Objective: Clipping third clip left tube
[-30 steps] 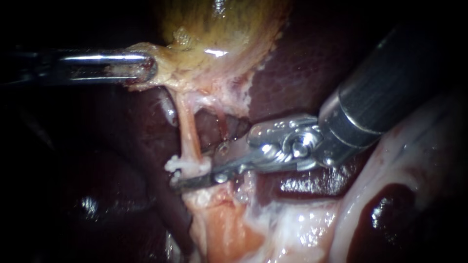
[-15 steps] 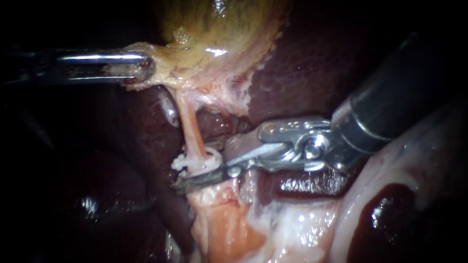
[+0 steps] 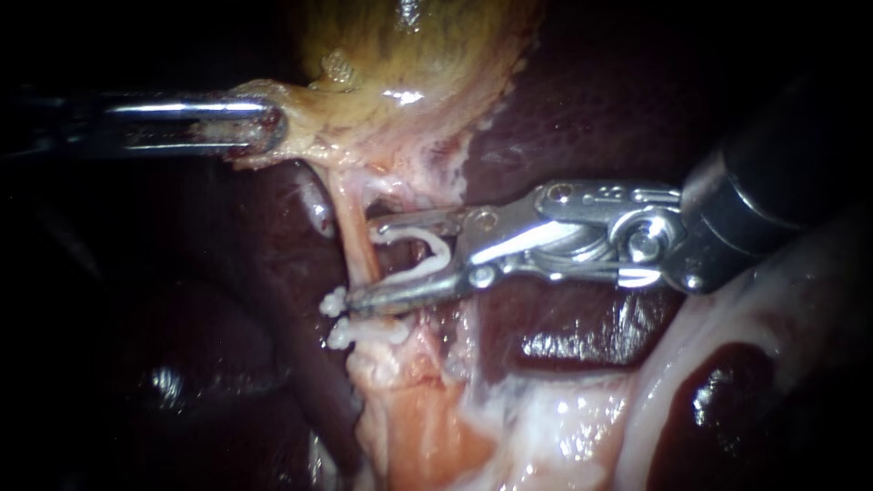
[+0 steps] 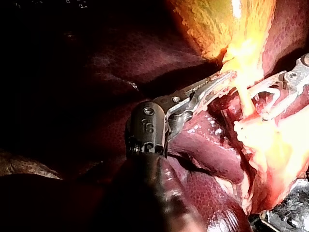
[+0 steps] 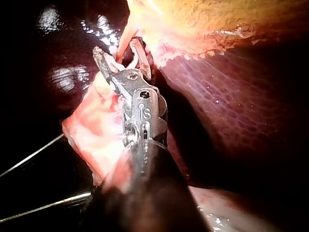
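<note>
From where I stand, the left instrument [image 3: 273, 127] comes in level across the dark liver [image 3: 582, 118]. Its claw is closed tight on the pale lower fringe of the yellow gallbladder [image 3: 409, 55]. The left wrist view shows the same thing: both jaws pinch that fringe from two sides.

Below the gripped fringe a thin pale tube [image 3: 350, 218] runs down towards a mass of pink and white tissue. The right instrument [image 3: 364, 261] reaches in from the upper right, and its claw stands wide apart. An open clip [image 3: 427, 247], white and curved, sits inside it and touches both jaws, so the claw has hold of it. The tips of the two jaws reach the tube. The upper one ends just beside it and the lower one lies across it. In the right wrist view the tube seems to pass down between the two tips. I cannot tell whether the clip itself touches the tube.

Just under the lower jaw, white set clips [image 3: 368, 333] sit across the tube, close above the pink tissue. Glistening liver lies on both sides of the tube.
</note>
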